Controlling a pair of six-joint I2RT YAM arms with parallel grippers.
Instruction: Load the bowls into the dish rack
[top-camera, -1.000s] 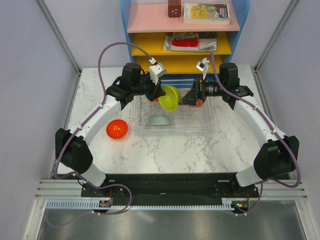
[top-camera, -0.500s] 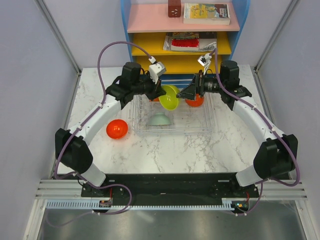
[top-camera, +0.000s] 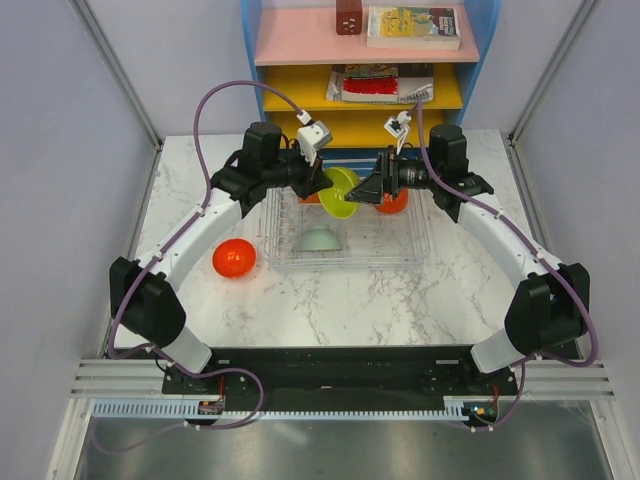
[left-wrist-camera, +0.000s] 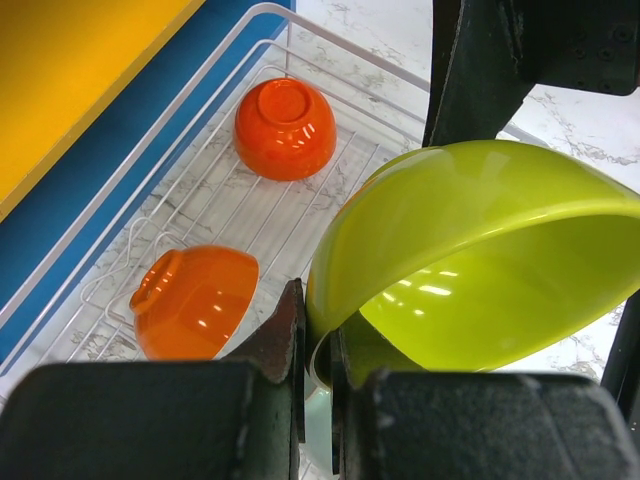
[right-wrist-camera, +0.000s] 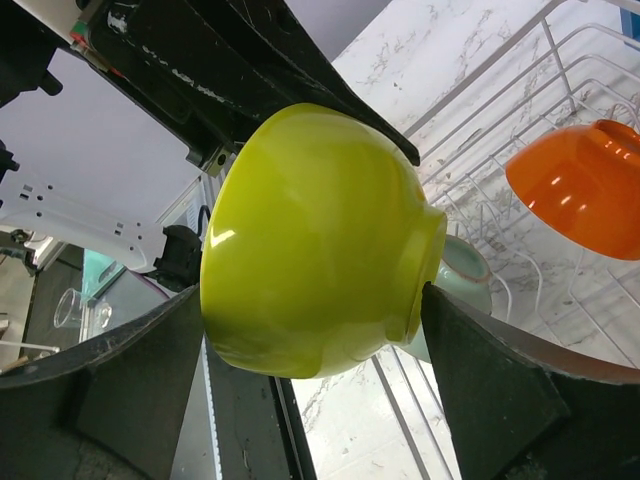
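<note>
My left gripper (top-camera: 328, 186) is shut on the rim of a lime green bowl (top-camera: 341, 193) and holds it tilted above the dish rack (top-camera: 415, 250). In the left wrist view its jaws (left-wrist-camera: 318, 340) pinch the lime bowl's (left-wrist-camera: 480, 270) rim. My right gripper (top-camera: 368, 190) is open, its fingers either side of the lime bowl (right-wrist-camera: 320, 240), the right finger (right-wrist-camera: 490, 380) at the bowl's foot. Two orange bowls (left-wrist-camera: 285, 128) (left-wrist-camera: 195, 300) and a mint bowl (top-camera: 320, 238) lie in the rack. A red bowl (top-camera: 234, 258) sits on the table left of the rack.
The blue shelf unit (top-camera: 360, 95) with pink and yellow shelves stands right behind the rack. The marble table (top-camera: 350, 300) stretches in front of the rack. Grey side walls close in the table on both sides.
My right gripper has moved left, away from the orange bowl in the rack, and now straddles the lime bowl. My left gripper has kept holding the lime bowl nearly still.
</note>
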